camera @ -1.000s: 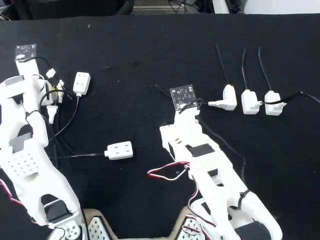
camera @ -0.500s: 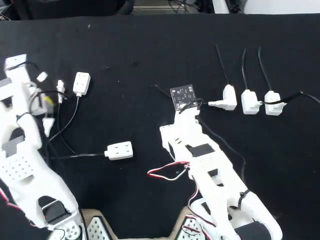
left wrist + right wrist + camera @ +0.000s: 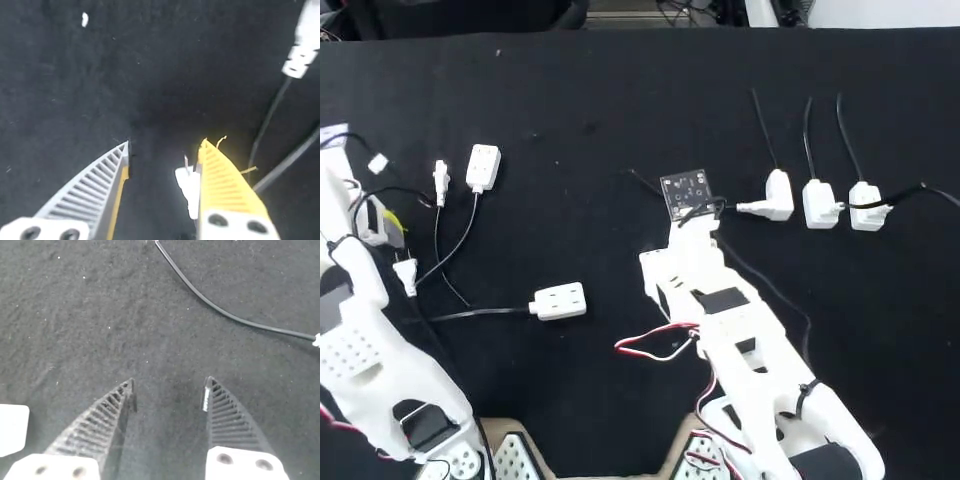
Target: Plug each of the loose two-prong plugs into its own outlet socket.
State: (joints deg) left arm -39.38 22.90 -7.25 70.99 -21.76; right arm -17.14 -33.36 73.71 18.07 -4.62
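The left tool (image 3: 162, 150) is spread wide above the black surface (image 3: 75, 75). A white plug (image 3: 189, 186) sits just beside its yellow finger (image 3: 222, 185), partly hidden by it. The right tool (image 3: 167, 390) is spread too, near a black cable (image 3: 225, 315). A white object (image 3: 11, 429) is cut off at the frame's edge. Two sockets lie between the arms.

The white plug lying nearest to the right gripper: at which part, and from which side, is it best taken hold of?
Probably take the white plug by its body, from above, fingers across its width. Its prongs point away from the right gripper and its black cord leaves the near end, so both stay free.
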